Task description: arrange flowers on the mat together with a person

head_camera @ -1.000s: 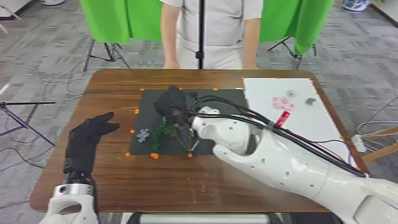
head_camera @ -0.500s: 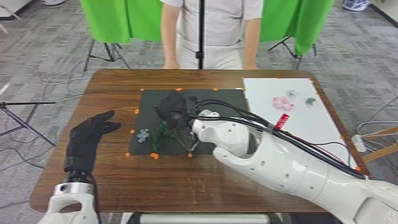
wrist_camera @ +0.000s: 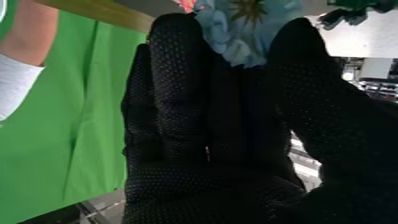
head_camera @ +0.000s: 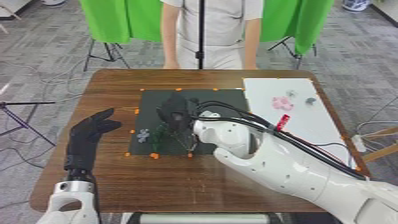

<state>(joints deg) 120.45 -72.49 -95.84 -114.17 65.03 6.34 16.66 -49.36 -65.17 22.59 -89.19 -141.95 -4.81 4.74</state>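
Has drawn slightly back toward the robot's side since the first frame, in the case of the right hand [head_camera: 176, 114] above the dark mat; has hardly shifted at the left hand [head_camera: 86, 135]; spreads out beneath, as a brown wooden surface [head_camera: 169, 185]; lies flat toward the right of it, as a white sheet [head_camera: 265, 90]; lies just beside, to the left of that sheet, as the dark mat [head_camera: 218, 97]; reaches over the mat with the right hand [wrist_camera: 213, 192], fingers straight and near together, thumb apart; cannot tell about any pinch on the pale blue flower [wrist_camera: 235, 30], seen between thumb and fingers in the right wrist view; hangs relaxed to the left of the mat with the left hand, thumb apart; rests on the mat's left part, as green stems [head_camera: 158, 139] and a small blue flower [head_camera: 142, 135]; rests on the sheet, as a pink flower [head_camera: 282, 103].
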